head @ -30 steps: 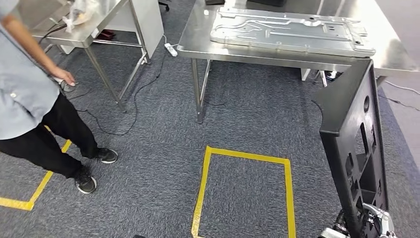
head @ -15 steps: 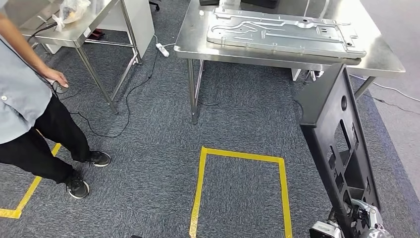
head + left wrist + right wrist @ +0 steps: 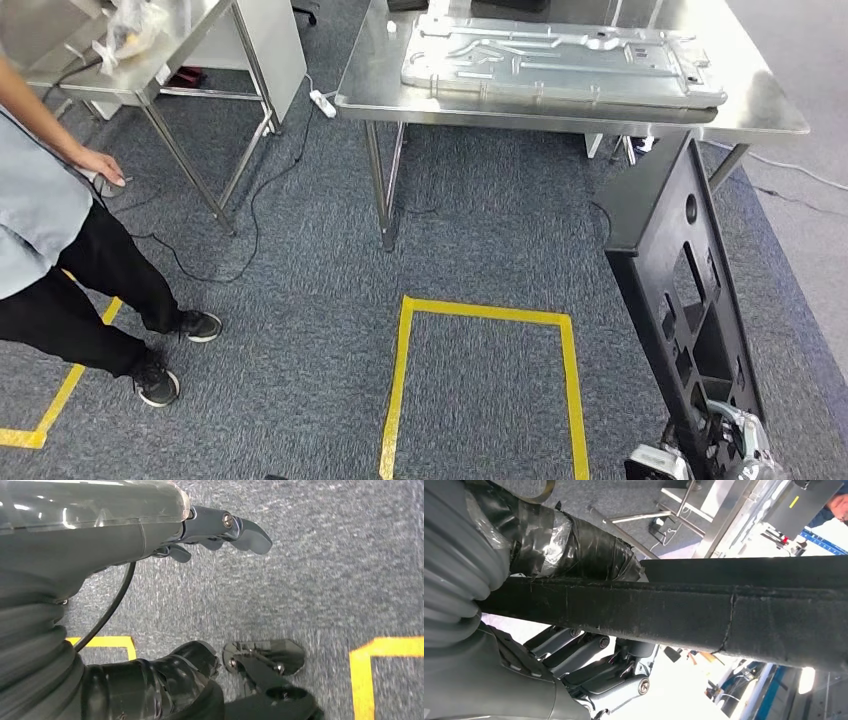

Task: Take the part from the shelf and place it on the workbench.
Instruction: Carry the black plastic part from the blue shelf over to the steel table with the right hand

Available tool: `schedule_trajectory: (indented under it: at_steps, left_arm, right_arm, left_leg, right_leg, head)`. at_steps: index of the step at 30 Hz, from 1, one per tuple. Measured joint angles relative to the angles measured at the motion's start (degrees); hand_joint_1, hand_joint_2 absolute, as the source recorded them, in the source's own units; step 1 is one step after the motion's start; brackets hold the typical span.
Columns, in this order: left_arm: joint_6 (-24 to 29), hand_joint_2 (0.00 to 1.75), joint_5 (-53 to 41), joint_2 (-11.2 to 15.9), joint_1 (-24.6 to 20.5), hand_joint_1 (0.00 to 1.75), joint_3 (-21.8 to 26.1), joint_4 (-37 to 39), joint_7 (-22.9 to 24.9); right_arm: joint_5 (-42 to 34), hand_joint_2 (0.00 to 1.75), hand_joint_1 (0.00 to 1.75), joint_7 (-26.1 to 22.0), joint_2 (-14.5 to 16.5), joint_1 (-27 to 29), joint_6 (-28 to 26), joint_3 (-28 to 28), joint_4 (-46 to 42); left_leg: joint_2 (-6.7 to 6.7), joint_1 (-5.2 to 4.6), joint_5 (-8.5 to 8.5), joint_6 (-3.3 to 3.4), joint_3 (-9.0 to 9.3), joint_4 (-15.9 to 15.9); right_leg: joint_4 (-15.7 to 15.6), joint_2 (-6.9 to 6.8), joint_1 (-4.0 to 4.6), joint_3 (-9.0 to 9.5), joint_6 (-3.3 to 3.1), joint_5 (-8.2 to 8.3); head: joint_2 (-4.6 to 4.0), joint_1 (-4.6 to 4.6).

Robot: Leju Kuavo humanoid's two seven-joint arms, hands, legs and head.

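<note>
Gripping the black part [image 3: 690, 300] near its lower end, the right hand [image 3: 735, 450] sits at about five o'clock in the head view, its fingers wrapped around the part's frame; the right wrist view shows the taped thumb [image 3: 574, 545] on one side of the part's edge [image 3: 704, 615] and the lighter fingers [image 3: 594, 660] curled on the other, so the hold is firm; the part stands nearly upright, leaning a little, its upper end reaching toward two o'clock, just below the near edge of the workbench [image 3: 560, 105] and not touching it in any way the view makes plain.

On the workbench, at twelve to one o'clock, lies a large grey metal plate [image 3: 560, 60]; a second steel table [image 3: 150, 60] stands at ten o'clock with a clear bag [image 3: 130, 30] on it; a person [image 3: 60, 250] in a grey shirt and dark trousers stands at nine o'clock, one hand lowered; yellow tape [image 3: 480, 380] marks a rectangle on the blue-grey carpet at six o'clock.

The left hand [image 3: 150, 545] hangs over the carpet in the left wrist view, its fingers spread with nothing in them.

Compared with the earlier frames, the whole head view has shifted, so the camera has moved; the workbench and tape sit slightly further left, and more of the bench top shows; the part keeps the same upright pose in the right hand.
</note>
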Motion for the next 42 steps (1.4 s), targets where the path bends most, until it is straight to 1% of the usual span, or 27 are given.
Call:
schedule_trajectory:
  at_steps: [6, 8, 9, 10, 12, 13, 14, 16, 18, 19, 20, 21, 22, 23, 24, 25, 28, 30, 31, 33, 34, 35, 36, 38, 39, 40, 42]
  left_arm:
    - [0.0, 1.75, 0.0, 0.0, 0.0, 0.00, 0.0, 0.0, 0.0]
    - [-0.1, 1.75, 0.0, 0.0, 0.0, 0.00, 0.0, 0.0, 0.0]
    - [-0.2, 1.75, 0.0, 0.0, -0.1, 0.00, 0.0, 0.0, 0.0]
    - [-0.5, 1.75, -0.1, 0.0, -0.1, 0.00, 0.0, 0.0, 0.0]
    - [-0.9, 1.75, -0.3, 0.1, 0.0, 0.00, 0.0, 0.0, -0.1]
    - [-1.1, 1.75, -0.5, 0.1, 0.1, 0.00, 0.0, 0.0, -0.1]
    - [-1.1, 1.75, -0.5, 0.1, 0.0, 0.00, 0.0, 0.0, -0.1]
    - [-1.2, 1.75, -0.5, 0.1, 0.0, 0.00, 0.0, 0.0, -0.2]
    - [-1.3, 1.75, -0.5, 0.1, 0.0, 0.00, 0.0, 0.0, -0.2]
    - [-1.3, 1.75, -0.6, 0.1, 0.0, 0.00, 0.0, 0.0, -0.2]
    - [-1.3, 1.75, -0.6, 0.1, 0.1, 0.00, 0.0, 0.0, -0.2]
    - [-1.3, 1.75, -0.6, 0.1, 0.1, 0.00, 0.0, 0.0, -0.2]
    - [-1.3, 1.75, -0.6, 0.1, 0.2, 0.00, 0.0, 0.0, -0.2]
    - [-1.3, 1.75, -0.6, 0.1, 0.2, 0.00, 0.0, 0.0, -0.2]
    - [-1.3, 1.75, -0.6, 0.1, 0.1, 0.00, 0.0, 0.0, -0.2]
    - [-1.3, 1.75, -0.6, 0.1, 0.1, 0.00, 0.0, 0.0, -0.2]
    - [-1.2, 1.75, -0.7, 0.1, 0.0, 0.00, 0.0, 0.0, -0.3]
    - [-1.2, 1.75, -0.7, 0.1, -0.1, 0.00, 0.0, 0.0, -0.3]
    - [-1.2, 1.75, -0.7, 0.1, -0.1, 0.00, 0.0, 0.0, -0.3]
    - [-1.2, 1.75, -0.7, 0.1, 0.0, 0.00, 0.0, 0.0, -0.3]
    - [-1.2, 1.75, -0.7, 0.1, 0.1, 0.00, 0.0, 0.0, -0.3]
    - [-1.1, 1.75, -0.7, 0.1, 0.2, 0.00, 0.0, 0.0, -0.3]
    - [-1.1, 1.75, -0.7, 0.1, 0.3, 0.00, 0.0, 0.0, -0.3]
    - [-0.5, 1.75, -0.6, 0.1, 0.4, 0.00, 0.0, 0.0, -0.1]
    - [0.1, 1.75, -0.7, 0.2, 0.4, 0.00, 0.0, 0.0, 0.1]
    - [1.0, 1.75, -0.7, 0.2, 0.3, 0.00, 0.0, 0.0, 0.6]
    - [2.7, 1.75, -0.7, 0.2, 0.1, 0.00, 0.1, 0.0, 1.4]
  right_arm:
    - [0.0, 1.75, 1.75, 0.0, 0.0, 0.0, 0.0, 0.0, 0.0]
    - [0.0, 1.75, 1.75, 0.0, -0.1, -0.1, 0.0, 0.1, 0.0]
    - [0.0, 1.75, 1.75, 0.0, -0.2, -0.1, 0.0, 0.1, 0.1]
    - [-0.3, 1.75, 1.75, 0.0, -0.3, -0.2, 0.0, 0.4, 0.2]
    - [-0.8, 1.75, 1.75, -0.1, -0.3, -0.2, 0.0, 0.8, 0.3]
    - [-1.1, 1.75, 1.75, -0.1, -0.4, -0.2, 0.0, 0.9, 0.3]
    - [-1.1, 1.75, 1.75, -0.1, -0.4, -0.2, 0.0, 0.9, 0.3]
    - [-1.4, 1.75, 1.75, -0.2, -0.5, -0.2, 0.0, 0.9, 0.3]
    - [-2.0, 1.75, 1.75, -0.3, -0.6, -0.2, 0.0, 0.9, 0.3]
    - [-2.2, 1.75, 1.75, -0.3, -0.6, -0.1, 0.0, 0.9, 0.3]
    - [-2.4, 1.75, 1.75, -0.4, -0.7, -0.1, 0.0, 0.9, 0.3]
    - [-2.5, 1.75, 1.75, -0.4, -0.7, -0.1, 0.0, 0.9, 0.3]
    - [-2.6, 1.75, 1.75, -0.5, -0.7, -0.1, 0.0, 0.9, 0.3]
    - [-2.7, 1.75, 1.75, -0.5, -0.7, -0.1, 0.0, 0.9, 0.3]
    - [-2.7, 1.75, 1.75, -0.6, -0.7, -0.1, 0.0, 0.9, 0.3]
    - [-2.7, 1.75, 1.75, -0.7, -0.7, -0.1, 0.0, 0.9, 0.2]
    - [-2.7, 1.75, 1.75, -1.1, -0.8, 0.0, 0.0, 0.9, 0.1]
    - [-2.6, 1.75, 1.75, -1.2, -0.8, 0.1, 0.0, 0.9, 0.1]
    - [-2.6, 1.75, 1.75, -1.2, -0.8, 0.0, 0.0, 0.9, 0.0]
    - [-2.6, 1.75, 1.75, -1.2, -0.8, 0.0, 0.0, 0.9, 0.0]
    - [-2.6, 1.75, 1.75, -1.2, -0.8, 0.1, 0.0, 0.9, 0.0]
    - [-2.6, 1.75, 1.75, -1.2, -0.8, 0.1, 0.0, 0.9, 0.0]
    - [-2.6, 1.75, 1.75, -1.2, -0.8, 0.1, 0.0, 0.9, 0.0]
    - [-2.6, 1.75, 1.75, -1.2, -0.8, 0.1, 0.0, 0.9, 0.0]
    - [-2.6, 1.75, 1.75, -1.2, -0.8, 0.1, 0.0, 0.9, 0.0]
    - [-2.6, 1.75, 1.75, -1.2, -0.8, 0.1, 0.0, 0.9, 0.0]
    - [-2.6, 1.75, 1.75, -1.1, -0.8, 0.1, 0.0, 0.9, 0.0]
  left_leg:
    - [0.00, 0.00, -0.01, -0.01, 0.01, 0.0]
    - [0.00, -0.08, -0.24, -0.33, 0.27, 0.0]
    - [0.06, -0.15, -0.47, -0.89, 0.40, 0.1]
    - [0.00, -0.15, -0.58, -1.47, -0.30, 1.5]
    - [-0.23, -0.25, -0.44, -1.68, -0.96, 1.9]
    - [-0.36, -0.16, -0.14, -1.24, -1.17, 1.8]
    - [-0.37, -0.15, 0.05, -0.69, -0.51, 0.4]
    - [-0.23, 0.08, 0.22, -0.10, -0.20, -0.1]
    - [-0.18, 0.10, 0.06, 0.10, -0.13, -0.1]
    - [-0.16, 0.12, -0.08, 0.06, -0.03, -0.1]
    - [-0.16, 0.15, -0.25, -0.06, 0.15, -0.1]
    - [-0.16, 0.21, -0.47, -0.23, 0.44, -0.1]
    - [-0.17, 0.27, -0.74, -0.46, 0.82, 0.0]
    - [-0.17, 0.25, -1.04, -0.77, 1.14, 0.0]
    - [-0.18, 0.21, -1.33, -1.11, 1.33, 0.0]
    - [-0.17, 0.14, -1.54, -1.46, 1.45, 0.0]
    - [-0.02, 0.15, -2.00, -2.48, 1.88, -0.2]
    - [-0.07, 0.28, -3.41, -2.99, 1.31, 1.9]
    - [-0.14, 0.33, -4.85, -3.12, -0.09, 4.8]
    - [-0.18, 0.33, -7.86, -3.21, -4.66, 12.9]
    - [-0.18, 0.33, -8.35, -3.19, -6.70, 15.9]
    - [-0.18, 0.33, -7.65, -3.11, -7.82, 16.9]
    - [-0.19, 0.30, -5.84, -2.92, -7.83, 15.6]
    - [-0.28, 0.00, -0.82, -2.11, -5.37, 8.5]
    - [-0.31, -0.20, 0.78, -1.68, -4.00, 5.0]
    - [-0.34, -0.43, 1.59, -1.34, -3.05, 2.7]
    - [-0.33, -0.72, 1.37, -1.01, -2.50, 1.5]
  right_leg:
    - [-0.3, -0.02, -0.01, 0.13, 0.00, 0.23]
    - [-8.6, -0.45, 0.12, 4.27, -0.42, 3.59]
    - [-12.9, -0.53, 0.16, 6.35, -1.05, 5.32]
    - [-17.0, -0.49, 0.32, 8.51, -1.90, 6.73]
    - [-17.0, 0.07, 0.62, 8.81, -2.44, 6.34]
    - [-16.6, 0.20, 0.74, 8.90, -2.16, 5.91]
    - [-15.8, 0.17, 0.74, 8.61, -1.62, 5.32]
    - [-11.0, 0.02, 0.48, 6.36, -1.06, 2.70]
    - [-3.7, -0.06, 0.15, 2.44, -0.56, -0.22]
    - [-1.5, -0.09, -0.03, 1.07, -0.35, -0.49]
    - [-1.4, -0.13, -0.21, 0.72, -0.21, 0.43]
    - [-3.5, -0.21, -0.37, 1.47, -0.13, 2.32]
    - [-7.3, -0.35, -0.50, 3.12, -0.13, 4.71]
    - [-11.0, -0.51, -0.49, 4.88, -0.20, 6.35]
    - [-14.0, -0.62, -0.36, 6.28, -0.36, 7.28]
    - [-15.7, -0.68, -0.18, 7.08, -0.60, 7.47]
    - [-16.5, -0.47, 0.07, 7.55, -1.69, 6.93]
    - [-17.0, -0.41, -0.11, 8.21, -2.59, 6.79]
    - [-17.2, -0.44, -0.13, 8.55, -2.99, 6.67]
    - [-17.2, -0.43, 0.15, 8.95, -3.58, 6.24]
    - [-17.1, -0.34, 0.32, 9.18, -3.75, 5.99]
    - [-17.1, -0.21, 0.46, 9.50, -3.82, 5.71]
    - [-17.1, -0.04, 0.58, 9.94, -3.82, 5.41]
    - [-17.1, 0.17, 0.78, 10.96, -3.68, 4.68]
    - [-17.0, 0.27, 0.90, 11.28, -3.47, 4.31]
    - [-17.0, 0.29, 0.91, 11.43, -3.22, 4.02]
    - [-17.2, 0.31, 0.81, 11.47, -2.62, 3.74]
  head:
    - [0.00, 0.01]
    - [0.00, 0.02]
    - [0.00, 0.00]
    - [0.00, -0.03]
    - [0.00, -0.08]
    - [0.00, -0.08]
    - [0.00, -0.03]
    - [0.00, 0.04]
    - [0.00, 0.05]
    - [0.00, 0.05]
    - [0.00, 0.05]
    - [0.00, 0.05]
    - [0.00, 0.06]
    - [0.00, 0.06]
    - [0.00, 0.05]
    - [0.00, 0.04]
    - [0.00, -0.01]
    - [0.00, -0.02]
    - [0.00, -0.04]
    - [0.00, -0.05]
    - [0.00, -0.05]
    - [0.00, -0.04]
    - [0.00, -0.05]
    - [0.00, -0.01]
    - [0.00, 0.01]
    - [0.00, 0.03]
    - [0.00, 0.02]
